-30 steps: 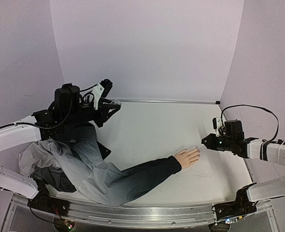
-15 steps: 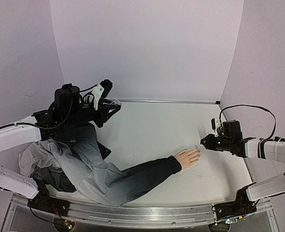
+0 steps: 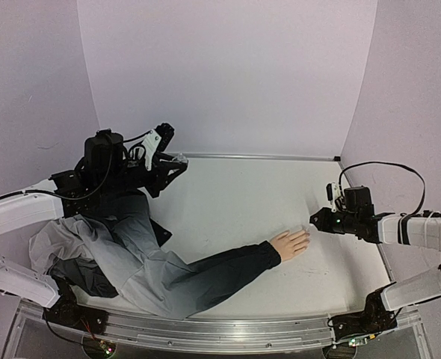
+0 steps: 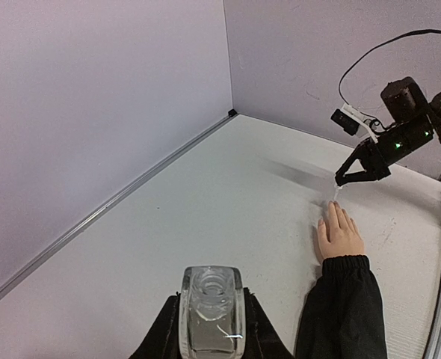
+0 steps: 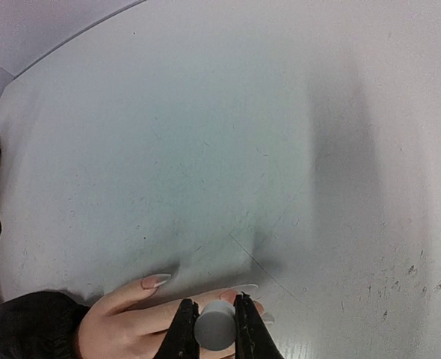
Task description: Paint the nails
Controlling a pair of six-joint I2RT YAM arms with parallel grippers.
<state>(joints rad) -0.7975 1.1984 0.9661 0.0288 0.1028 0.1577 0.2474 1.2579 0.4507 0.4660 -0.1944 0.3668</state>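
Now left fingers clamp a clear bottle, right fingers a grey cap.

In the right wrist view the mannequin hand runs off the bottom edge. The right claw, closed on a grey round cap, covers the hand's middle fingers, leaving some of the nails in view. In the left wrist view a thin pale stick just beyond the hand's fingertips is too small to identify. Nearer the camera than the hand, the bottom edge cuts off a clear bottle and the left claw clamping it.
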